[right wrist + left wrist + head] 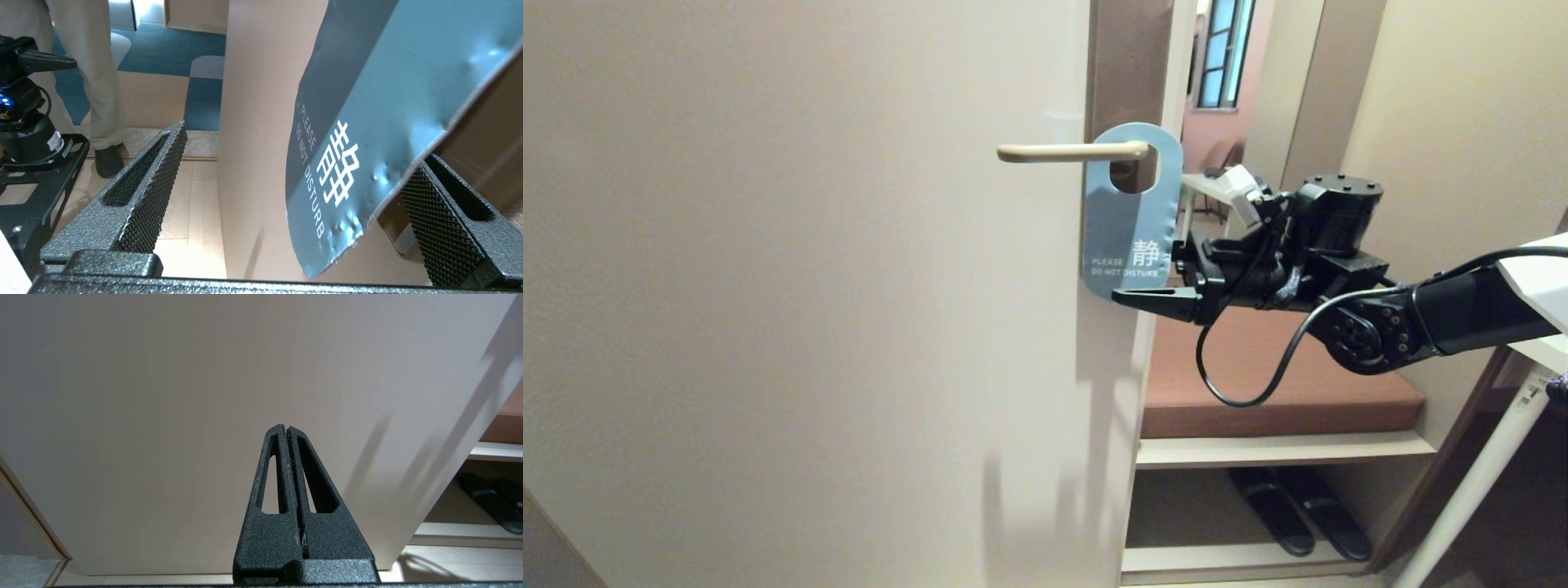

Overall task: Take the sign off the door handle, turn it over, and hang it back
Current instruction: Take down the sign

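Tool at work: the right tool (1156,282) is held level at the door's free edge, spread to its widest and gripping nothing.
Straddle: in the right wrist view the sign (367,134) is seen passing between the two ribbed fingers (143,192); one finger lies on the printed blue face's side, well clear of it, while the other sits just behind the card's edge. Contact with that finger cannot be told.
Sign position: the sign (1131,216) is hung by its big hole on the door handle (1070,151), blue "DO NOT DISTURB" face outward, lower end swung slightly away from the door (809,286).
Long axis: the card's length runs downward from the handle, nearly vertical; the tool's reach is crosswise to it, at the lower lettered part.
Key relation: the card already lies inside the span, so closing is judged to be the next need, then a slide along the lever toward its free end.
Nearer arm: the right; the left tool (288,465) is parked low facing the door, fingers pressed together and empty.
Bystander: a person's legs (88,61) are seen beyond the door.
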Motion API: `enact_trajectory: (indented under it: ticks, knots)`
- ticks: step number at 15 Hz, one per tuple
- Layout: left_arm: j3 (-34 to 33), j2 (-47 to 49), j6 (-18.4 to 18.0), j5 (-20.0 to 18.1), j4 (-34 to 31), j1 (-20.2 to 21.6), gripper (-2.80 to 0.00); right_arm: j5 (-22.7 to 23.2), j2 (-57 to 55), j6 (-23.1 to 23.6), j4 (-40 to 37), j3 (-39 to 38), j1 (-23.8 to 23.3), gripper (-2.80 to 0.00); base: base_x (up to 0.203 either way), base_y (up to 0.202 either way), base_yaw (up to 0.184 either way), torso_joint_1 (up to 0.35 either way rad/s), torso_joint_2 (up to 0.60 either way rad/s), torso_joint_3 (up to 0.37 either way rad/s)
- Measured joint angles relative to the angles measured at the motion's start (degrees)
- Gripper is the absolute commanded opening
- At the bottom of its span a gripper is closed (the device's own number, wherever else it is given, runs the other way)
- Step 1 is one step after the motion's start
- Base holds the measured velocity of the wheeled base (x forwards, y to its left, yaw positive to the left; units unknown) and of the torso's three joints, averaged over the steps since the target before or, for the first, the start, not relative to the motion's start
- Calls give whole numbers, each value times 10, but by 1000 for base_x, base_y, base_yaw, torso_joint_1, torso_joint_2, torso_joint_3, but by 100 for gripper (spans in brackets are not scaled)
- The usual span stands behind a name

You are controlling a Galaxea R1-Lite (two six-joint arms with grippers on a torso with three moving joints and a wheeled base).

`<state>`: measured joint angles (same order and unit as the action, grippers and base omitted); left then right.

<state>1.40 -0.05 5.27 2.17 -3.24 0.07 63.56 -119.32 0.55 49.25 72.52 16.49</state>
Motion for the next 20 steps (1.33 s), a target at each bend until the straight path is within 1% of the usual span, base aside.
enact_trajectory:
  ticks: [13, 14, 20]
  knots:
    - [0, 0, 0, 0, 0, 0, -280, 0, -13, -5, 1, 33, -2, 0, 0, 0, 0, 0, 0, 0]
    - [0, 0, 0, 1, 0, 0, -280, -4, -13, -4, 1, 32, -2, -280, 0, 0, 0, 0, 0, 0]
    - [0, 0, 0, 0, 0, 0, -280, -4, -14, -4, 2, 30, -2, -280, 0, 0, 0, 0, 0, 0]
